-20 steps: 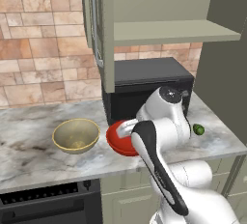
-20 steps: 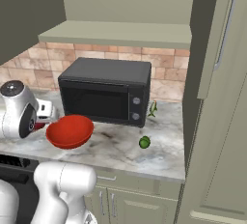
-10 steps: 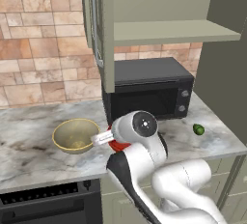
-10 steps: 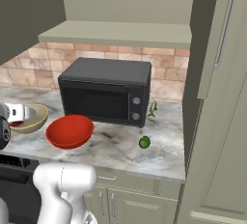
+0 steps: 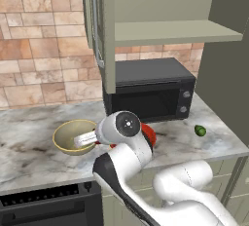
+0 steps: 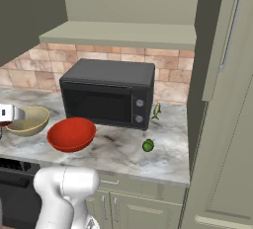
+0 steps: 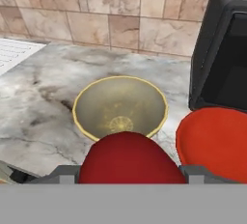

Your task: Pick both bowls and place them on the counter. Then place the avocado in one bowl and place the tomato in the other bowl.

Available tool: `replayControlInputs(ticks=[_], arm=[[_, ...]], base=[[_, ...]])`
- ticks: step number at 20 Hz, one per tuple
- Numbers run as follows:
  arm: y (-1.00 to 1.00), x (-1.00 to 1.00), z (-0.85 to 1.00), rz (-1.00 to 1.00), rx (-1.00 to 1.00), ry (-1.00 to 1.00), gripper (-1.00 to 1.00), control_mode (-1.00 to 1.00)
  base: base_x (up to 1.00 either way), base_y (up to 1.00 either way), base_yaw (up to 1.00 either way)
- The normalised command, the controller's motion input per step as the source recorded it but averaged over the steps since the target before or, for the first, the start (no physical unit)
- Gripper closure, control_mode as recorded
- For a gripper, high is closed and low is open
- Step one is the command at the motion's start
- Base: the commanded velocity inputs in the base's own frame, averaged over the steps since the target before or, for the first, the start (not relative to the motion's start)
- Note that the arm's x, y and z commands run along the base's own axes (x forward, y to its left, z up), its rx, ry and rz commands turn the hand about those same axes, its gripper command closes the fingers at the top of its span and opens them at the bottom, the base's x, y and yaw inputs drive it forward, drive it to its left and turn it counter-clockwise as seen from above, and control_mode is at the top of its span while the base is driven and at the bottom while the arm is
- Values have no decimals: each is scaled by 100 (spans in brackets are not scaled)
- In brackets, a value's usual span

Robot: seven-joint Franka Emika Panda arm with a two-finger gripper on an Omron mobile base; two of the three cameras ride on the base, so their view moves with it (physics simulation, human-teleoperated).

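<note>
While the hand (image 7: 129,170) hangs above the near rim of the tan-olive bowl (image 7: 120,107), it is clamped on the tomato (image 7: 128,158), which sits between the two finger tips at the bottom of the hand view.

- Tomato: shiny red ball, held off the desk, just short of the tan-olive bowl's opening.
- Tan-olive bowl (image 5: 73,136): deep, pale yellow rim, upright on the desk (image 5: 29,147), nothing inside; stands left of the microwave.
- Red bowl (image 6: 71,134): shallow, glossy, upright on the desk just in front of the microwave's door, close beside the tan-olive bowl (image 6: 28,120); whether their rims touch cannot be told. Nothing inside it.
- Avocado (image 6: 147,146): small dark green lump lying on the bare desk to the right of the microwave, well apart from both bowls; also seen at the desk's right end (image 5: 200,131).
- Microwave (image 6: 108,93): black, door shut, against the tiled wall, under an open shelf (image 6: 123,35).
- Desk: grey-white marble with dark veins.
</note>
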Motion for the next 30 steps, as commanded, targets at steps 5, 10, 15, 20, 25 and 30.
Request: replayControlInputs(ticks=[5,10,15,20,25,30], arm=[[43,8,-14,0,0,3,100,-100],[27,18,-22,0,-3,0,100,-100],[0,41,-19,0,-1,5,100,-100],[1,55,-9,0,-2,12,100,-100],[6,43,-40,0,-6,16,100,-100],[16,38,-41,0,-10,5,100,-100]], base=[[0,0,0],[0,0,0],[0,0,0],[0,0,0],[0,0,0],[0,0,0]])
